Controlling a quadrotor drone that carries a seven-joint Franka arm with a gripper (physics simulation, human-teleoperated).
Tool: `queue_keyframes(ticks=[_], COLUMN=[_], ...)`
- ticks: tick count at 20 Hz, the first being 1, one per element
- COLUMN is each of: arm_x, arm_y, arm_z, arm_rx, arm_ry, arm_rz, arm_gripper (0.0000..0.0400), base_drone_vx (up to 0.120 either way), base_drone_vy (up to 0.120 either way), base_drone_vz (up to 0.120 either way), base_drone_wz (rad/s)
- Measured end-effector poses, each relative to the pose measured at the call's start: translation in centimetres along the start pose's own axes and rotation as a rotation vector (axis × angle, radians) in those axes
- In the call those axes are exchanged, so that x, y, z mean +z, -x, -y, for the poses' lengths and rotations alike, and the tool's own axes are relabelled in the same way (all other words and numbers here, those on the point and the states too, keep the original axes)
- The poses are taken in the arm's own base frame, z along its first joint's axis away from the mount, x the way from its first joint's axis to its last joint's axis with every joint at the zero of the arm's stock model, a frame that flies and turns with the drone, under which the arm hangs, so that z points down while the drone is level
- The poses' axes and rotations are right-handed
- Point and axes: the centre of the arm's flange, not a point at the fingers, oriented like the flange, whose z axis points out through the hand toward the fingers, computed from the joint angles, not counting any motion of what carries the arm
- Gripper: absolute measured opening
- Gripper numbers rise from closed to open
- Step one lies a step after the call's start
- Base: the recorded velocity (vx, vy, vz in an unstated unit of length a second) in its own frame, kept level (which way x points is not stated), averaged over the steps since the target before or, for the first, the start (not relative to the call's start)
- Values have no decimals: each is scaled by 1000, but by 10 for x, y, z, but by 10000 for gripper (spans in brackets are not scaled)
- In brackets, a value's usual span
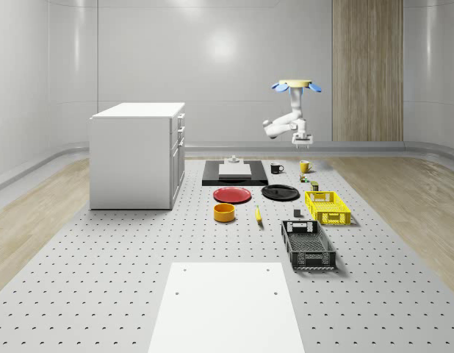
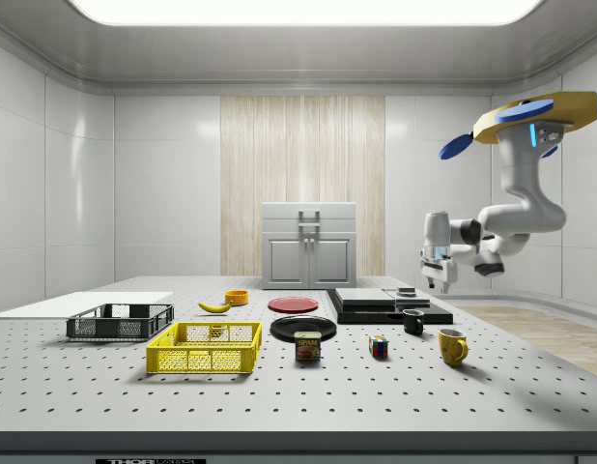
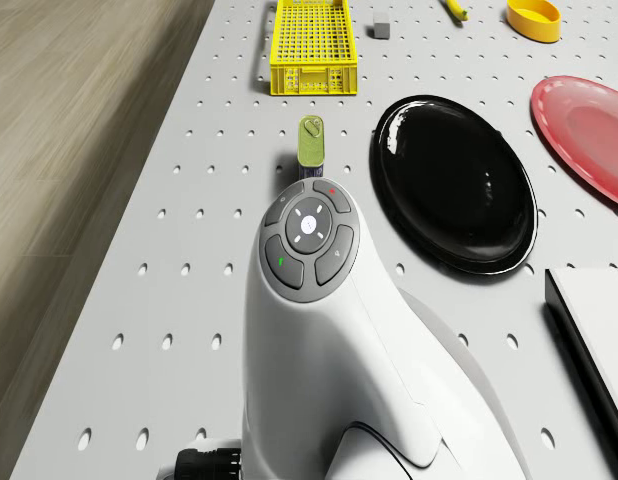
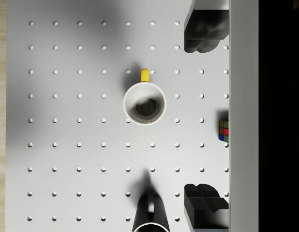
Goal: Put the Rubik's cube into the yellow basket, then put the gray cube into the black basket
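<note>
Side view, scanned left to right: black basket [image 2: 120,322] sits at the far left of the table [image 2: 279,406], yellow basket [image 2: 205,348] is just right of it and nearer the camera, then a can [image 2: 307,346], then the Rubik's cube [image 2: 379,347] on the table surface between the can and a yellow mug [image 2: 452,345], with a black mug [image 2: 412,322] just behind. The gripper [image 2: 443,280] is held in the air above the mugs, well clear of the table; the drone [image 2: 530,121] hovers high at the right, past the table's far end. In the wrist view the fingers [image 4: 202,31] are seen spread wide with nothing between them, and the yellow mug is centred below, with the Rubik's cube [image 4: 224,130] off to one side near the frame edge. The gray cube [image 1: 297,214] is seen in the whole-scene view resting just left of the yellow basket, behind the black one, untouched. Step judged: approach to the first pick, not yet aligned. Risks: a descent from this pose would land on the yellow mug, not the cube. The cube is flanked by both mugs and the can, so a finger could be clipped on a mug rim and the mug tipped. Hover drift could also shift the grasp off the cube faces.
</note>
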Motion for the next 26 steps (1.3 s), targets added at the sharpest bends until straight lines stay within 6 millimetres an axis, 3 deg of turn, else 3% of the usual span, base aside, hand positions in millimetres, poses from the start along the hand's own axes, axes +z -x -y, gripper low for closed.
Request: queue_keyframes(ticks=[11, 15, 26], arm_x=[0, 0, 0], arm_y=[0, 0, 0], arm_z=[0, 0, 0], arm_rx=[0, 0, 0], arm_ry=[2, 2, 2], arm_rz=[-2, -2, -2], arm_gripper=[400, 400, 400], base_drone_vx=[120, 120, 120], base_drone_vy=[0, -90, -25], base_drone_vz=[-120, -120, -120], base_drone_wz=[0, 0, 0])
